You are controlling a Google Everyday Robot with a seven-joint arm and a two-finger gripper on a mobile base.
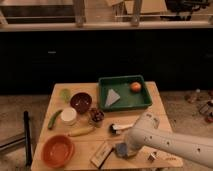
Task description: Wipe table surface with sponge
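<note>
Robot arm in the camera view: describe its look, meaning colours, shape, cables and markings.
The arm is a thick, smooth, off-white shell, tube-shaped, with a rounded bulge like an elbow. No cables show on it, only a few small dark dots. Its gripper, at the arm's end over the near part of the light tan wooden tabletop, looks darker than the shell.

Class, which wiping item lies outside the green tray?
The sponge, at the gripper near the table's front edge; the grey cloth lies inside the tray.
</note>
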